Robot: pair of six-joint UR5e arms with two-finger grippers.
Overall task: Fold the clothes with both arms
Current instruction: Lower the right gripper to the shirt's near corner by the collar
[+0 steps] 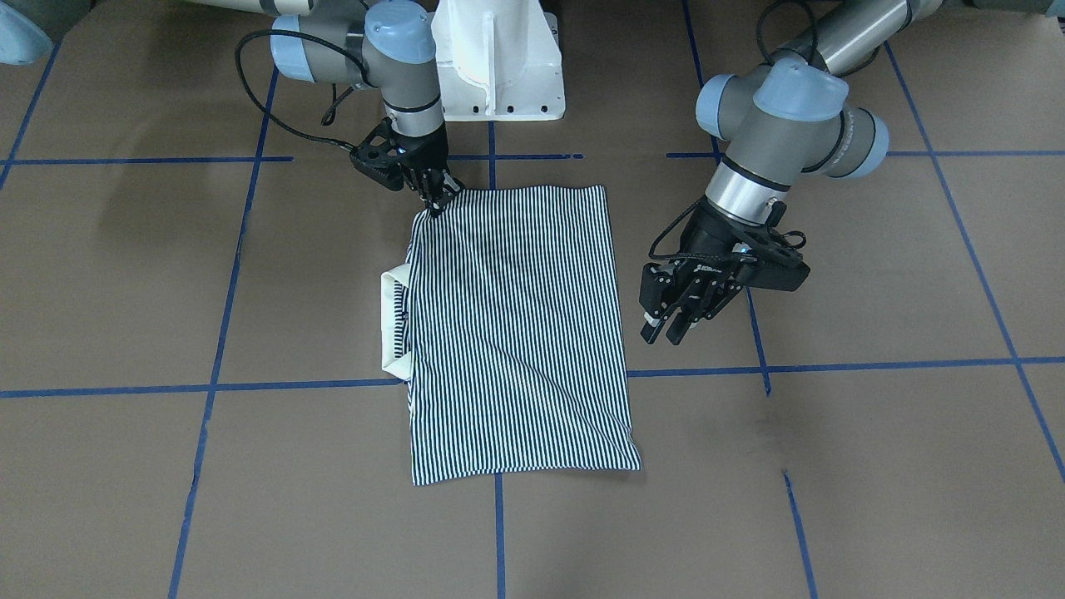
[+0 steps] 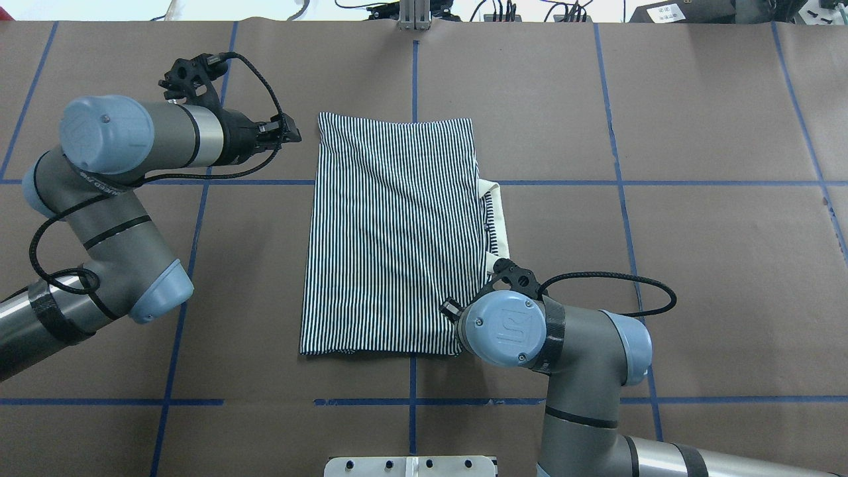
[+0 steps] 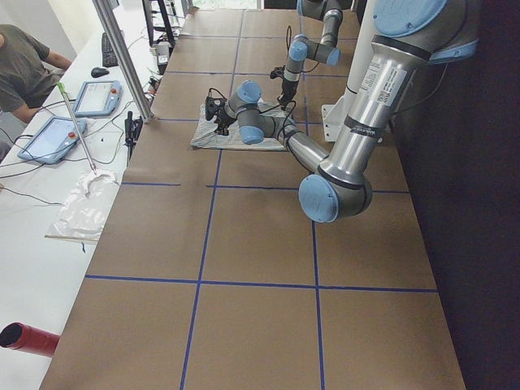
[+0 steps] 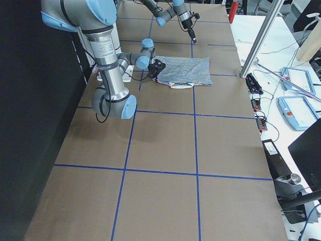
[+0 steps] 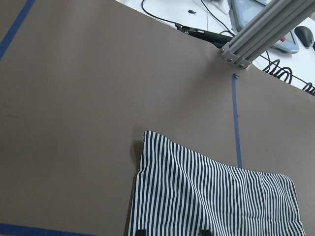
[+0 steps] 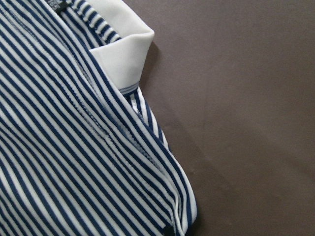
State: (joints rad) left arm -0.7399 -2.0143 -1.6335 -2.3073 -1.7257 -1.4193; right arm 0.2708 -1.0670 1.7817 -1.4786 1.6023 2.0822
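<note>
The striped polo shirt (image 1: 516,333) lies folded into a rectangle mid-table, and it also shows in the overhead view (image 2: 391,232). Its white collar (image 1: 393,320) sticks out on the robot's right side. My right gripper (image 1: 437,204) is shut on the shirt's near-robot corner by the collar side, which is slightly raised. In the overhead view the wrist hides it. The right wrist view shows the striped edge (image 6: 59,162) and collar (image 6: 123,49) up close. My left gripper (image 1: 666,333) is open and empty, hovering beside the shirt's opposite edge. The left wrist view shows the shirt's far corner (image 5: 211,201).
The white pedestal base (image 1: 499,66) stands at the robot's side of the table. Blue tape lines (image 2: 414,99) cross the brown table. An aluminium post (image 5: 266,24) and cables stand past the far edge. An operator (image 3: 24,65) sits at a side desk.
</note>
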